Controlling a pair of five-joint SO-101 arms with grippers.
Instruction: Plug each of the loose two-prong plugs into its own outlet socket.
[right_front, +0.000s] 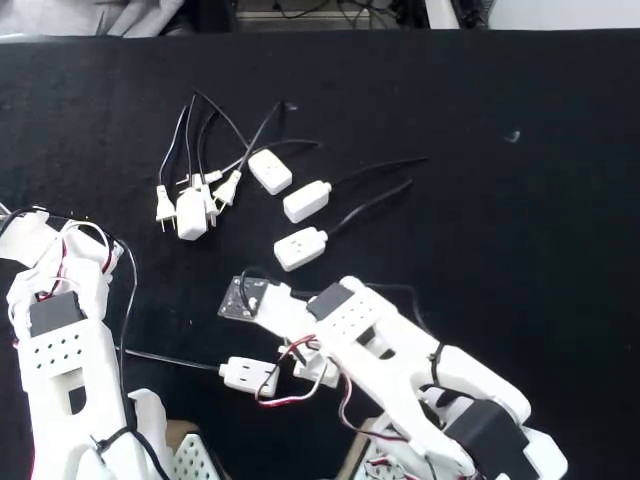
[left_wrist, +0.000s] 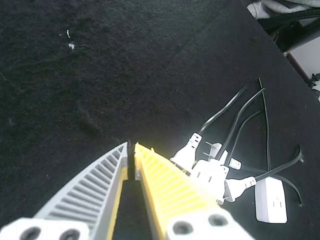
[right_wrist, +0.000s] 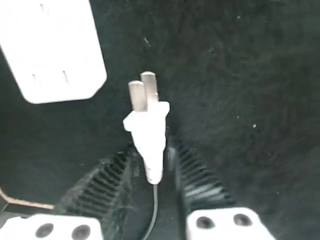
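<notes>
Gripping, right gripper: your fingers clamp white two-prong plug, prongs near white rectangular plastic outlet socket.
Left gripper: fingers clenched, empty, above black worktop.

Black table w/ plug bunch far side, 3 sockets just beside, 4th socket nr front.

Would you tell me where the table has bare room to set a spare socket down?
Bare: the table's right side past the three sockets, and the far strip. Crowded: around the loose plugs, those sockets, and near the left arm and right arm, whose gripper holds a plug.
</notes>
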